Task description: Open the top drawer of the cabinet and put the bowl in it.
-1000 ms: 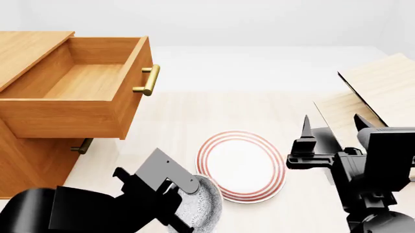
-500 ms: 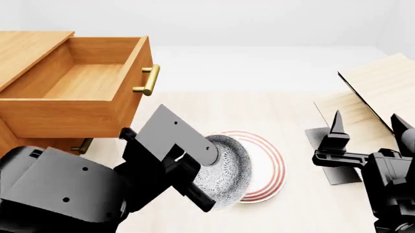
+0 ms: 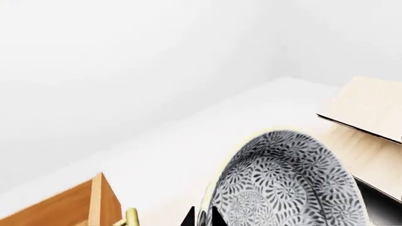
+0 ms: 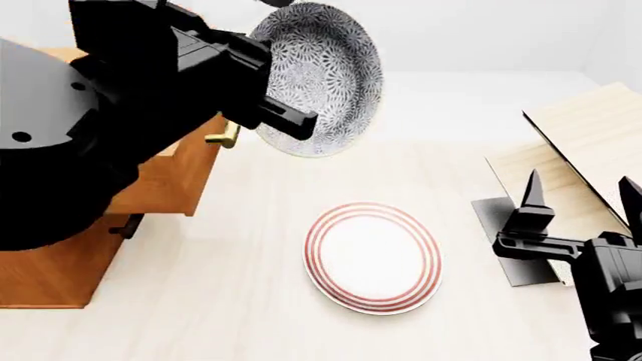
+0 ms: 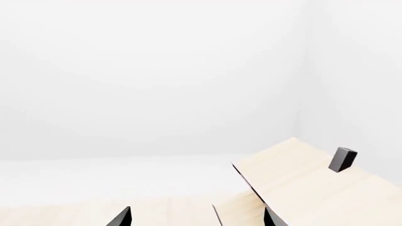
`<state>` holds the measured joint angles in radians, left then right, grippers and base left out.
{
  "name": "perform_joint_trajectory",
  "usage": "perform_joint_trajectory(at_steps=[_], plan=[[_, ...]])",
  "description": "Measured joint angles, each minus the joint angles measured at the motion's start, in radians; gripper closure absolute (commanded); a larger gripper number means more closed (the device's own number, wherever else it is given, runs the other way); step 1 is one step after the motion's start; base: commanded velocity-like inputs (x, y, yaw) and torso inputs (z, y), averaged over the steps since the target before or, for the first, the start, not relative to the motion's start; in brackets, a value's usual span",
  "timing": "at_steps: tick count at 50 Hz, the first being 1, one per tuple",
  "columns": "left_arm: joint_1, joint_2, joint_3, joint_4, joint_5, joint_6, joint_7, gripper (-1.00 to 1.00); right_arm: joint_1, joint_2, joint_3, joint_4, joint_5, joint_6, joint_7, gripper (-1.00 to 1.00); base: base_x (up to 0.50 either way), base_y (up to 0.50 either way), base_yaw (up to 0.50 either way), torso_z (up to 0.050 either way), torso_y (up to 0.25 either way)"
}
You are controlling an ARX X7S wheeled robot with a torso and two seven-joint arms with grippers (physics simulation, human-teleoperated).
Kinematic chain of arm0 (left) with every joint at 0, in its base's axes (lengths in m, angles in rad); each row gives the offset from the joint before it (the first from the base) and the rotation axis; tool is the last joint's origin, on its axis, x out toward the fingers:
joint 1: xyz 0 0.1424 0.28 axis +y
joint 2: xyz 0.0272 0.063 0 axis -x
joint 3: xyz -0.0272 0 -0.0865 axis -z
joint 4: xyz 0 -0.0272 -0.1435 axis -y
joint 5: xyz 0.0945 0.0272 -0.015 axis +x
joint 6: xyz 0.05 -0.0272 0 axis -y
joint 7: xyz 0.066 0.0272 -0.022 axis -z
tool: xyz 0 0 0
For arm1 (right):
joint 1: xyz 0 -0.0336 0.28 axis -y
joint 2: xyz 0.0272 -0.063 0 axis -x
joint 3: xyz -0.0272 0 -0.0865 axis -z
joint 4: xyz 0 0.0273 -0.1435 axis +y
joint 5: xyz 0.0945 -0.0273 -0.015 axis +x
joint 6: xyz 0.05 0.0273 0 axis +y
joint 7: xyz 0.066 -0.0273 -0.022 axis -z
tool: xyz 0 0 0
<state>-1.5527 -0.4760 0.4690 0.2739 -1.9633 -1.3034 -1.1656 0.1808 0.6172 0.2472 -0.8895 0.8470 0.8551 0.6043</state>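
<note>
We see the left pincer (image 4: 286, 116) pinching the bowl's (image 4: 323, 75) rim, tilted, at 2 o'clock of the top drawer (image 4: 191, 169). Right pincer (image 4: 576, 197) spread. No legible writing.

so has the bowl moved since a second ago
Yes. The bowl, held in the left gripper, has gone from low beside the red-ringed plate to well above it in the head view, toward the top drawer.
</note>
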Motion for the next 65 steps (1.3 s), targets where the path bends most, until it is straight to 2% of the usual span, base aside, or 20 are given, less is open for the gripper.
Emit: perform_joint_trajectory(at_steps=[9, 20, 41, 65], plan=[[-0.141, 0.001, -0.002, -0.180, 0.113, 0.035, 0.038, 1.00, -0.001, 0.000, -0.011, 0.005, -0.006, -0.007, -0.002, -1.00, 0.00, 0.00, 0.00, 0.000, 0.000], [-0.225, -0.001, 0.031, -0.390, 0.297, 0.093, 0.133, 1.00, -0.001, -0.002, -0.034, 0.019, -0.022, -0.018, -0.007, -1.00, 0.00, 0.00, 0.00, 0.000, 0.000], [-0.232, 0.032, 0.125, -0.797, 0.590, 0.284, 0.329, 1.00, 0.007, -0.004, -0.072, 0.039, -0.042, -0.029, -0.009, -1.00, 0.00, 0.00, 0.00, 0.000, 0.000], [-0.226, 0.097, 0.208, -1.180, 0.758, 0.441, 0.487, 1.00, 0.013, -0.005, -0.097, 0.061, -0.053, -0.043, -0.011, -1.00, 0.00, 0.00, 0.00, 0.000, 0.001]])
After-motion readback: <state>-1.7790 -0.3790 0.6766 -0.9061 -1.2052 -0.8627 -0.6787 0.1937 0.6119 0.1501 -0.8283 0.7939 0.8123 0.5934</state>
